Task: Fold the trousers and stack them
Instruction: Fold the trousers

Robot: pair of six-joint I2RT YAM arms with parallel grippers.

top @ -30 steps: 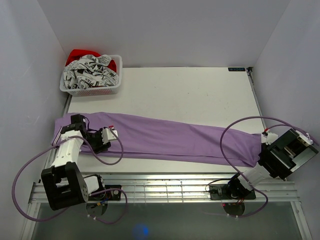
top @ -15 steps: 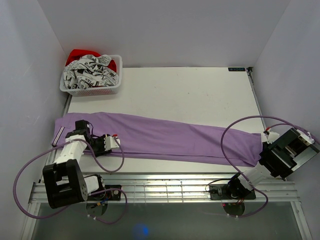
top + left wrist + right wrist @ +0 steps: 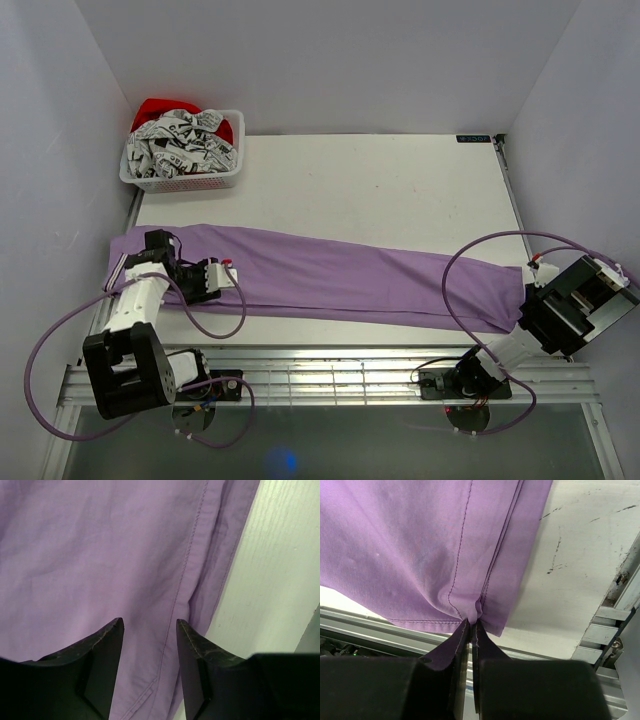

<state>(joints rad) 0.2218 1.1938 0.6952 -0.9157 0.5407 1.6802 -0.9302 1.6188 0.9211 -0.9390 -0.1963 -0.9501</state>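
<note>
The lilac-purple trousers lie stretched across the table from left to right, folded lengthwise. My left gripper is open over the waist end of the cloth; in the left wrist view its gripper hovers over a seam of the trousers, holding nothing. My right gripper is shut on the hem end of the trousers; in the right wrist view the gripper pinches a puckered bit of the hem near the table's front edge.
A white basket of grey-patterned and red clothes stands at the back left. The white table stretches behind the trousers. A metal rail runs along the front edge. Purple cables loop near both arms.
My left gripper shifted slightly back and forth over the waist end, now a little up and left of half a second ago. The right arm and the trousers have not moved.
</note>
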